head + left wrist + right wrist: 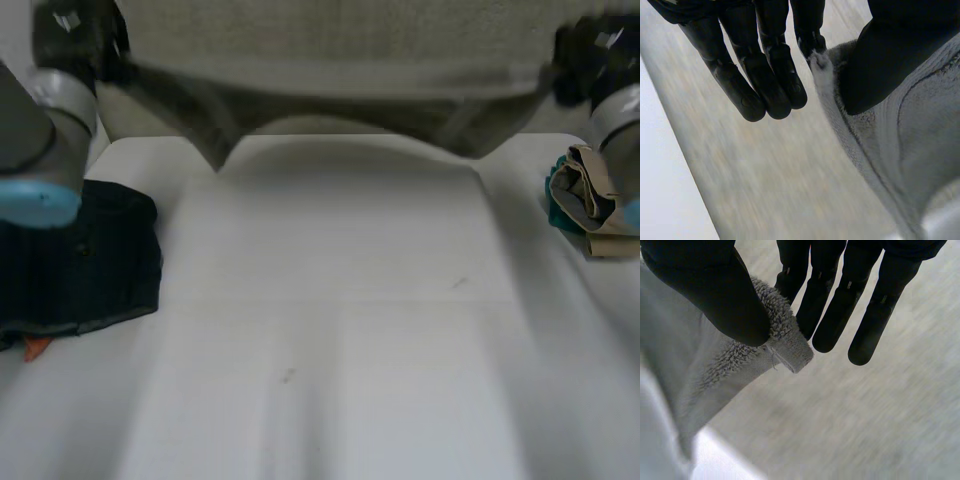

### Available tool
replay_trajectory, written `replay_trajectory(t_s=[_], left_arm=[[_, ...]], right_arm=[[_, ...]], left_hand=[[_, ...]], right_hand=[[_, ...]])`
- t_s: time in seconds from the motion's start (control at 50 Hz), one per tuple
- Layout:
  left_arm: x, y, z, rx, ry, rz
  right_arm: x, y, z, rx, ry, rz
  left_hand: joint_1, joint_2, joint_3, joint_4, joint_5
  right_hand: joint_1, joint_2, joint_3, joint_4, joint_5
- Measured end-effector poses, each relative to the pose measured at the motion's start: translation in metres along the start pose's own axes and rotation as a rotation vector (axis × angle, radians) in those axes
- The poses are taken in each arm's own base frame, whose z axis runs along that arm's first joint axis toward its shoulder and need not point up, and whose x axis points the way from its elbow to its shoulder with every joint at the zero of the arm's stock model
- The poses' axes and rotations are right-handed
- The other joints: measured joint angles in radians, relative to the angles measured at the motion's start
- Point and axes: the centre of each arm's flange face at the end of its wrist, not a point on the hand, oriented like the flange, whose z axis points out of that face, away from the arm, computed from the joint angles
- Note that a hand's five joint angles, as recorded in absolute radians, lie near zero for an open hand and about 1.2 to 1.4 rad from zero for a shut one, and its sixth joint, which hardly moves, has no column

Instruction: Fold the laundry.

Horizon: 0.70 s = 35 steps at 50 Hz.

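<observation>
**Technician:** Head view. Where was the towel?

**Inspector:** The towel was stretched in 1 wide span across the upper part of the frame, over the far side of the white table. The left hand was at its end in the upper left corner. The right hand was at its end in the upper right corner.

**Technician:** What else was on the table?

**Inspector:** A dark garment lay at the left edge of the frame, beside the left arm. An orange scrap showed at the garment's lower edge. A beige and teal bundle sat at the right edge.

**Technician:** Left wrist view. What was the hand state?

**Inspector:** The left hand was grasping the towel. Its thumb pressed a tip of the pile edge against 1 of the straight fingers. The rest of the towel ran away from under the thumb.

**Technician:** Right wrist view?

**Inspector:** The right hand was grasping the towel at a corner. Its thumb pinned that corner against the nearest of the straight fingers, and the hemmed tip stuck out just past the thumb. The other fingers were held apart from the cloth.
</observation>
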Motion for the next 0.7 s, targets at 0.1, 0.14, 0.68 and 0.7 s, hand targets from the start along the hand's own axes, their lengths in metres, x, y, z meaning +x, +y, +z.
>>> replay_trajectory(t_s=[0.1, 0.14, 0.68, 0.7], left_arm=[[0.011, 0.05, -0.025, -0.163, 0.07, 0.064], [0.016, 0.068, -0.039, -0.228, 0.115, 0.108], [0.025, 0.042, -0.177, -0.749, 0.545, 0.518], [0.026, 0.043, -0.168, -0.722, 0.52, 0.507]], right_arm=[[-0.018, 0.05, -0.018, -0.21, -0.088, -0.042], [-0.023, 0.07, -0.029, -0.309, -0.128, -0.062], [0.002, 0.089, -0.158, -0.823, -0.464, -0.456], [0.002, 0.09, -0.155, -0.817, -0.455, -0.447]], left_hand=[[0.0, 0.0, 0.0, 0.0, 0.0], [0.0, 0.0, 0.0, 0.0, 0.0], [0.0, 0.0, 0.0, 0.0, 0.0], [0.0, 0.0, 0.0, 0.0, 0.0]], right_hand=[[0.0, 0.0, 0.0, 0.0, 0.0], [0.0, 0.0, 0.0, 0.0, 0.0], [0.0, 0.0, 0.0, 0.0, 0.01], [0.0, 0.0, 0.0, 0.0, 0.01]])
